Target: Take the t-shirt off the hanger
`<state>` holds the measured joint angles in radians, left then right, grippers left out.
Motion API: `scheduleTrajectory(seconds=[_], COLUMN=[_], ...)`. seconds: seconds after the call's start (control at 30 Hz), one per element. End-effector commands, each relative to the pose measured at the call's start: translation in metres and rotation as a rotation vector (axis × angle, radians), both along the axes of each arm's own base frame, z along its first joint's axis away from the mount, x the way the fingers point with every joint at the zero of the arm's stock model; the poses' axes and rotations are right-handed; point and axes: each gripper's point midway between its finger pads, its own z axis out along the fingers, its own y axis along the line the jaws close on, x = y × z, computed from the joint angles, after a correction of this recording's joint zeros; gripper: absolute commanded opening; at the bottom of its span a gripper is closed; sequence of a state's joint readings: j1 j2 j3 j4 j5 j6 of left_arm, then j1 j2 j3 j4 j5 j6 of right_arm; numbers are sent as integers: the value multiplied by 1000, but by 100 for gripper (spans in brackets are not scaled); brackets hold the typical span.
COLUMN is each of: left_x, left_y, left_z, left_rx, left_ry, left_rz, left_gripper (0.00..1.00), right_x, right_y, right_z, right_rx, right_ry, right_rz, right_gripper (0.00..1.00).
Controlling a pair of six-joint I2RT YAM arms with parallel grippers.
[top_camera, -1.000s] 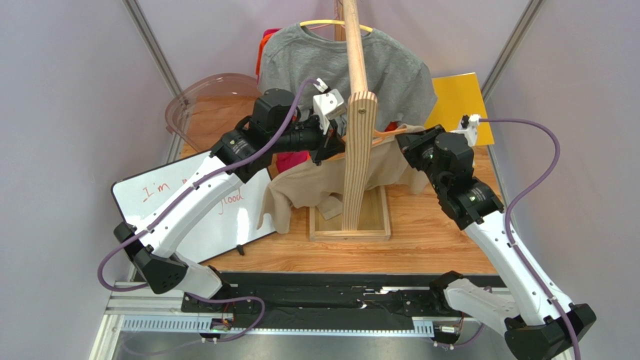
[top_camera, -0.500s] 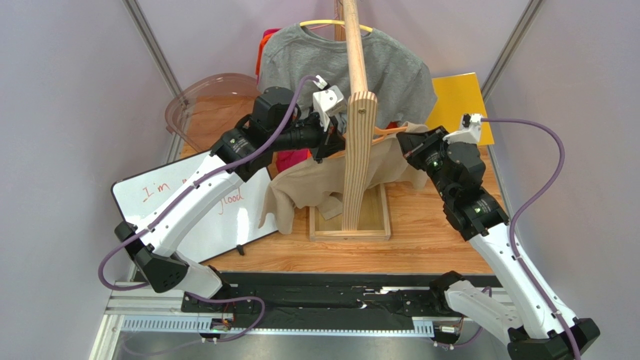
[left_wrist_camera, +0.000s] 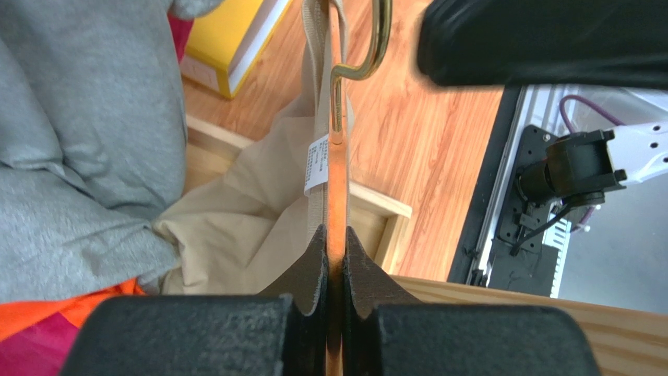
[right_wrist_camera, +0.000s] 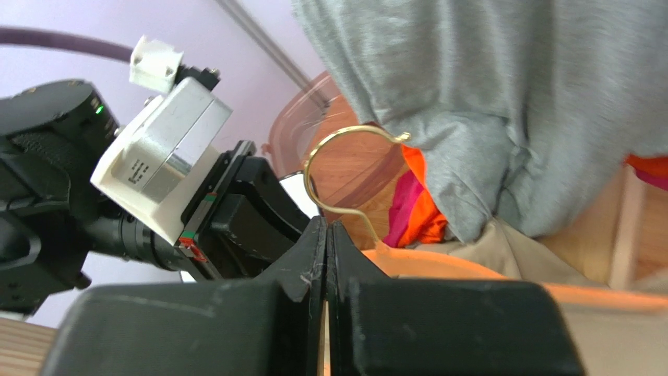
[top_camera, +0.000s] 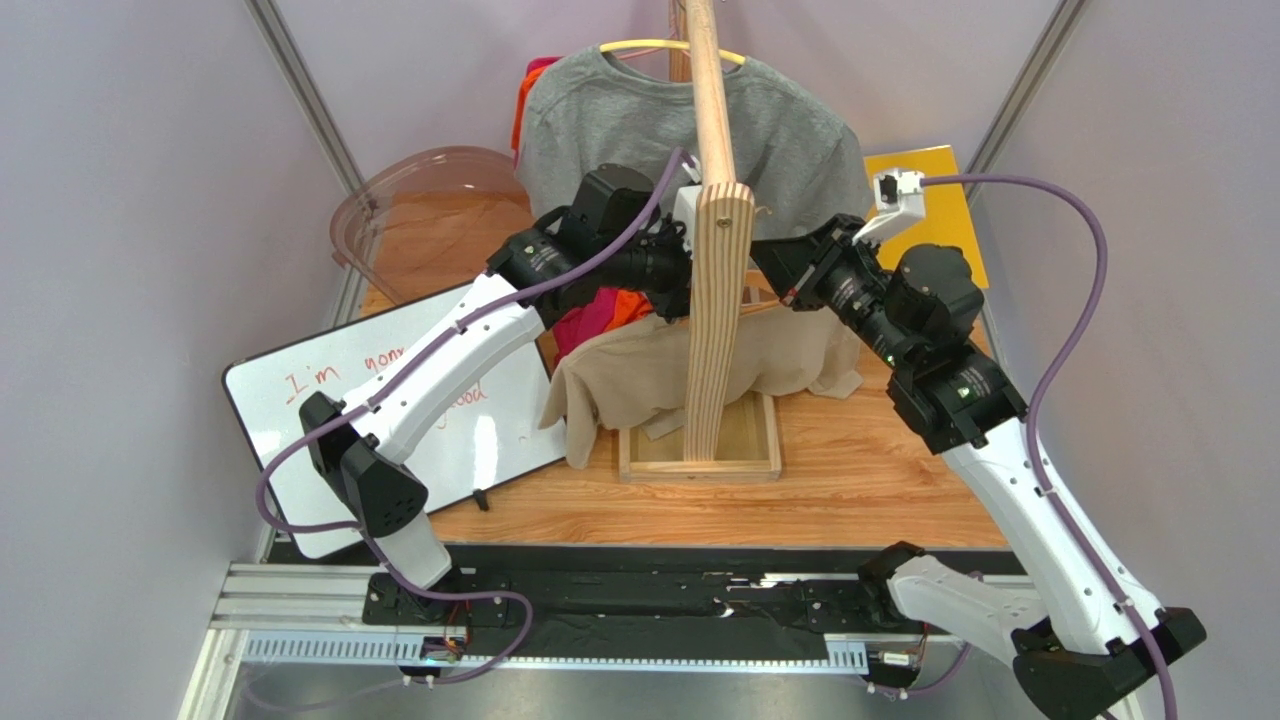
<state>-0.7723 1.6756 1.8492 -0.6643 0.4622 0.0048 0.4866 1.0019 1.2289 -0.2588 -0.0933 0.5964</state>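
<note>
pale lilac walls (top_camera: 135, 225) enclose a wooden tabletop (top_camera: 872, 465), evenly lit, with grey corner posts (top_camera: 305, 75).

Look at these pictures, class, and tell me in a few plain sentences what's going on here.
Two robot arms are working on a beige t-shirt hung on an orange hanger beside a wooden post. The left tool is shut on the hanger's thin edge. The right tool is closed next to the gold hook; what it pinches is unclear. The t-shirt is not yet off: its collar sits around the hanger's neck.
</note>
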Motion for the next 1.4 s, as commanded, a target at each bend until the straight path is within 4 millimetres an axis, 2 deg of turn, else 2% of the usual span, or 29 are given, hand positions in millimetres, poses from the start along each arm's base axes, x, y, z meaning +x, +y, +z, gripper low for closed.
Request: scheduleTrajectory(seconds=[0.0, 0.03, 0.07, 0.13, 0.2, 0.23, 0.37, 0.5, 0.63, 0.77, 0.9, 1.0, 1.37], left_x=[-5, -5, -8, -14, -17, -18, -19, -25, -32, -37, -40, -38, -40], left_y=[5, 4, 3, 1, 1, 1, 4, 7, 8, 9, 8, 8, 9], left_z=[50, 55, 54, 63, 65, 65, 66, 72, 76, 76, 75, 74, 76], left_rx=[-85, -108, -117, -154, -163, -163, -171, -188, -206, -209, -211, -207, -214], left_ry=[-97, -85, -79, -82, -77, -74, -82, -90, -93, -94, -99, -103, -103], left_rz=[10, 23, 11, -18, -21, -23, -19, -28, -49, -63, -75, -66, -71], left_gripper=[0, 0, 0, 0, 0, 0, 0, 0, 0, 0, 0, 0, 0], right_x=[-5, -8, -9, -12, -9, -5, 1, 4, 4, 4, 4, 0, -6], right_y=[-58, -62, -63, -77, -88, -84, -69, -79, -81, -78, -72, -68, -71], right_z=[-30, -36, -54, -54, -63, -69, -72, -76, -78, -78, -69, -68, -68], right_rx=[-33, 3, 36, 72, 69, 57, 106, 128, 172, 210, 254, 270, 323], right_ry=[165, 187, 225, 229, 280, 305, 338, 341, 339, 340, 325, 334, 334], right_rz=[-304, -326, -341, -410, -483, -472, -417, -476, -485, -474, -437, -410, -412], right_gripper=[0, 14, 24, 31, 45, 48, 50, 50, 45, 45, 45, 45, 49])
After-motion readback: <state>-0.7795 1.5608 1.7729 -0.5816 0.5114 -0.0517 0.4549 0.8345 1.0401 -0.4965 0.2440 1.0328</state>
